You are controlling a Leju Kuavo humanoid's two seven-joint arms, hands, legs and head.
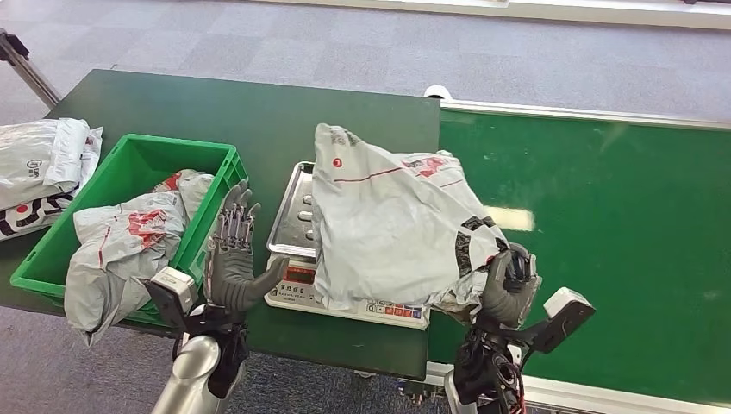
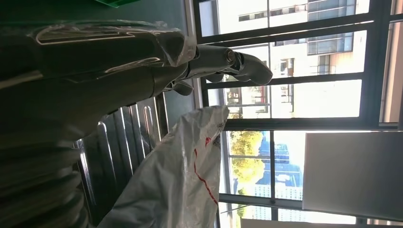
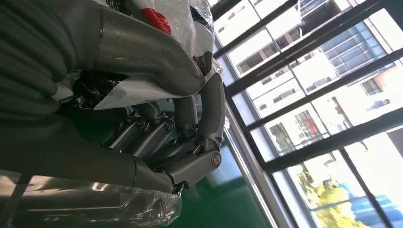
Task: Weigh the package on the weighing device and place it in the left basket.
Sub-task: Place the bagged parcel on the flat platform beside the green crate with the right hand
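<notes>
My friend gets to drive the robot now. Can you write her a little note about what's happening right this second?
Left hand: open, raised between the green basket and the scale, holding nothing.
Right hand: grips the near right corner of the grey package.
The package is held over the scale.
Now: package is being set on the scale.
Left: lift it and put it in the green basket, which already holds another grey bag.

A dark green surface (image 1: pixel 259 112) is carrying the things, and a brighter green conveyor belt (image 1: pixel 603 216) is running along its right edge. Left of the surface's near corner, grey parcel bags (image 1: pixel 39 168) are lying in a heap. Grey carpet tiles (image 1: pixel 345 43) are stretching beyond the surface. Large windows (image 2: pixel 304 95) are facing buildings and trees.
</notes>
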